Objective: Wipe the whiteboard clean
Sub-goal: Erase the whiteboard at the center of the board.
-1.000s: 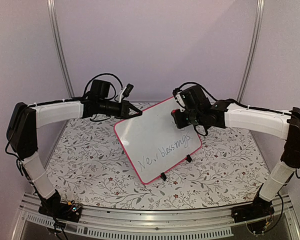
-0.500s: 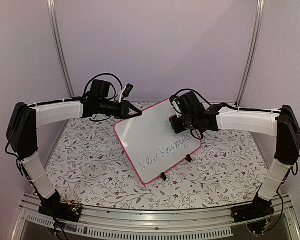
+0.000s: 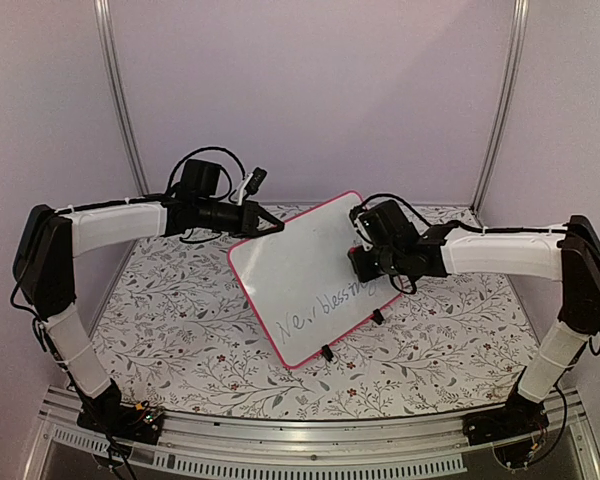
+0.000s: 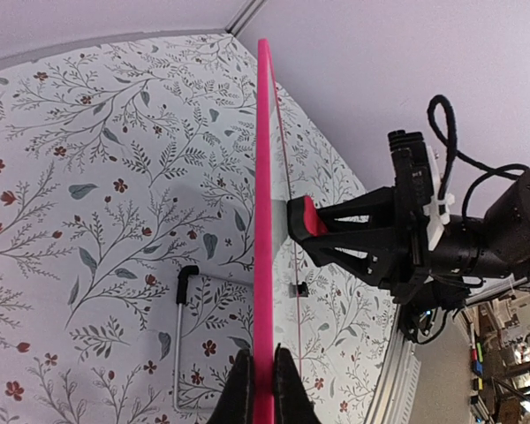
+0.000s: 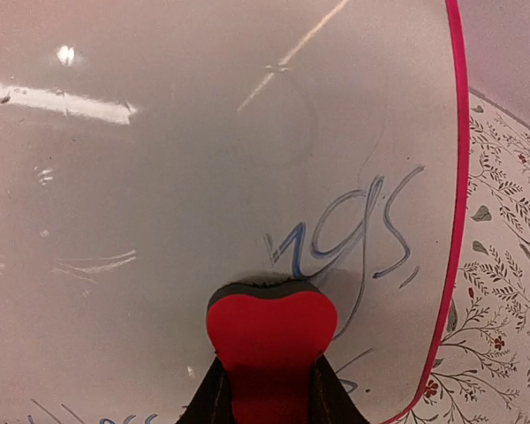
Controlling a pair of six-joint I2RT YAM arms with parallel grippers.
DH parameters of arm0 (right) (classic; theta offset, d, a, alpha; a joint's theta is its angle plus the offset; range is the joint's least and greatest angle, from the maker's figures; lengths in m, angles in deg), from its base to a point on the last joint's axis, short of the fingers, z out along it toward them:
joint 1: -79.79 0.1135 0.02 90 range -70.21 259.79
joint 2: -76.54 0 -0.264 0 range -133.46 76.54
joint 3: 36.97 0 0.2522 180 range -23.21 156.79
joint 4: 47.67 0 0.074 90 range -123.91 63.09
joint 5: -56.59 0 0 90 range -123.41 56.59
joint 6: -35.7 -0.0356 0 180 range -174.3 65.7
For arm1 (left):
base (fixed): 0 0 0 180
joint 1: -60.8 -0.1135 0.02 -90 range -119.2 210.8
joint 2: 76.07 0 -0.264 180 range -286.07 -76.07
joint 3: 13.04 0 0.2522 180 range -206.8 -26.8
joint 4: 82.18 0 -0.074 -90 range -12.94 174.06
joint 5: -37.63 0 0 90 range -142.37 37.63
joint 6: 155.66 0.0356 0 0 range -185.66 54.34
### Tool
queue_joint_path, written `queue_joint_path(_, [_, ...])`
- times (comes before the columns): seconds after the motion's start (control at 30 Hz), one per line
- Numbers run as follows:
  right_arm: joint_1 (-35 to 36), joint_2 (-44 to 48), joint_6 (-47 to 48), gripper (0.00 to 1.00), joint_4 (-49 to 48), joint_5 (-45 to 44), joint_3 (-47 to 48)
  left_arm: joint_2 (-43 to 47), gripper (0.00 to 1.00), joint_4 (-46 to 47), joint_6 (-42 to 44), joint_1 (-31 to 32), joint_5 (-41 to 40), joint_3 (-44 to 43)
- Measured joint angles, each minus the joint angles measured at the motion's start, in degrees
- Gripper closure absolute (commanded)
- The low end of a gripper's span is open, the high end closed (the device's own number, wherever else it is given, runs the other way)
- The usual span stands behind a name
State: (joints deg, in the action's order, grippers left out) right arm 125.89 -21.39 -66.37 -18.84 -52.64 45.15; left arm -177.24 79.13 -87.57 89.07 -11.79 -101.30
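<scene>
The whiteboard (image 3: 305, 270), white with a pink-red rim, stands tilted on the table with blue handwriting (image 3: 325, 305) along its lower part. My left gripper (image 3: 272, 228) is shut on its upper left rim; in the left wrist view the rim (image 4: 263, 177) runs edge-on between the closed fingers of that gripper (image 4: 263, 393). My right gripper (image 3: 365, 262) is shut on a red eraser (image 5: 270, 334), which presses its dark felt side against the whiteboard (image 5: 185, 159) right below the letters "ngs" (image 5: 349, 234). The eraser (image 4: 303, 217) also shows from the side.
A floral tablecloth (image 3: 180, 320) covers the table. Two black clip feet (image 3: 377, 317) hold the board's lower edge. A thin wire stand (image 4: 180, 336) lies behind the board. An aluminium rail (image 3: 310, 445) runs along the near edge, and walls close the back and sides.
My right gripper with the eraser has slid down the board's right side onto the end of the handwriting. The left gripper and the board have stayed put.
</scene>
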Motion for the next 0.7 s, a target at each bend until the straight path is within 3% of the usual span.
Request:
queue_joint_path(0.37, [-0.02,1.99,-1.49,1.00,0.39,0.57,-3.96,0.00,1.00,0.04,0.02,0.00,-0.02,0.00])
queue_joint_path(0.7, [-0.02,3.04,-0.55,1.00,4.35,-0.02,-1.73,0.00,1.00,0.17,0.09,0.02,0.04,0.00])
